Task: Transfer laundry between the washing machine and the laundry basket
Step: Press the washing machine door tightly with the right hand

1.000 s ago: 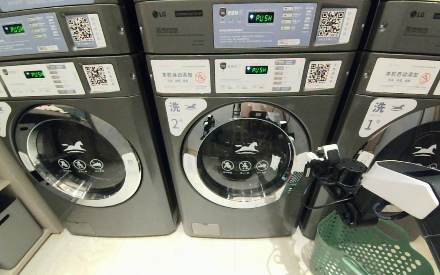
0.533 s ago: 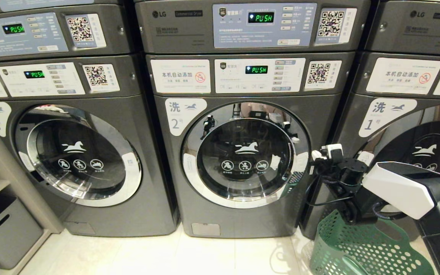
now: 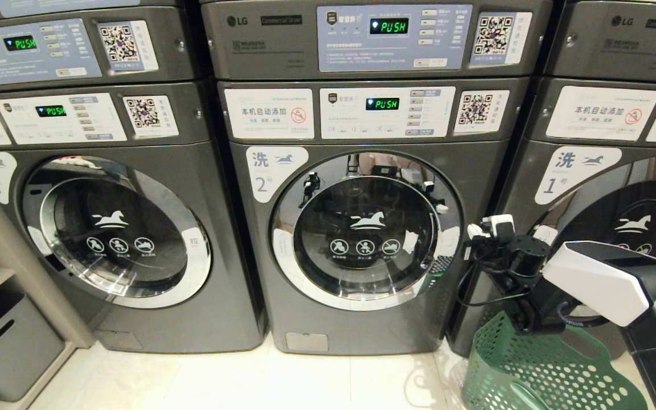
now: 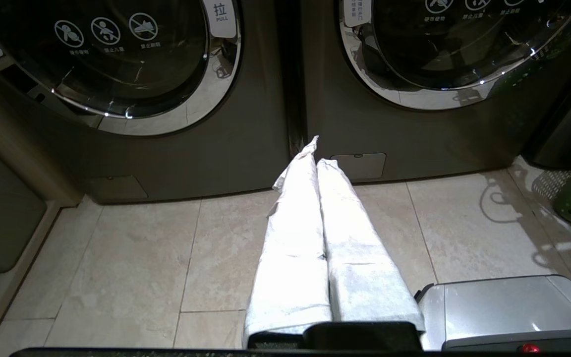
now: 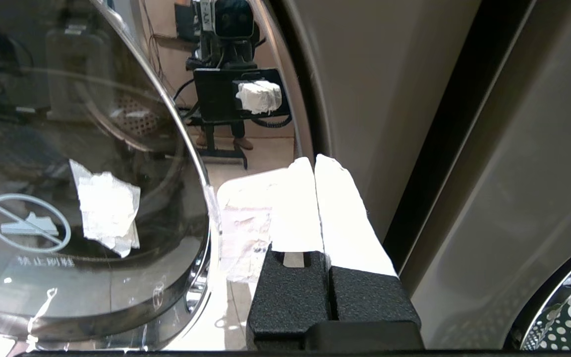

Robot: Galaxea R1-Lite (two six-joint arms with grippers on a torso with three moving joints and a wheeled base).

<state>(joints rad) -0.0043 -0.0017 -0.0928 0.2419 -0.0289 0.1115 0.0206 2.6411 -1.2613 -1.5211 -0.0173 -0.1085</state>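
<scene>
The washing machine [image 3: 362,319] labelled 2 stands in the middle with its chrome-ringed round door [image 3: 365,230] closed. My right gripper [image 3: 476,229] hovers just off the door's right rim, beside the white pull tab [image 5: 246,223]. Its white-wrapped fingers [image 5: 337,208] are pressed together with nothing between them. The green laundry basket [image 3: 533,370] sits on the floor under my right arm. My left gripper [image 4: 316,148] is shut and empty, held low and pointing at the floor before the gap between two machines. The laundry is out of view.
Like machines labelled 3 [image 3: 117,228] and 1 [image 3: 607,171] flank the middle one, with dryers [image 3: 373,40] stacked above. A grey bin [image 3: 3,341] sits on a low shelf at far left. Pale floor tiles [image 3: 248,381] run along the machines' front.
My right gripper has drifted a little to the right, off the door's rim. The door stays closed.
</scene>
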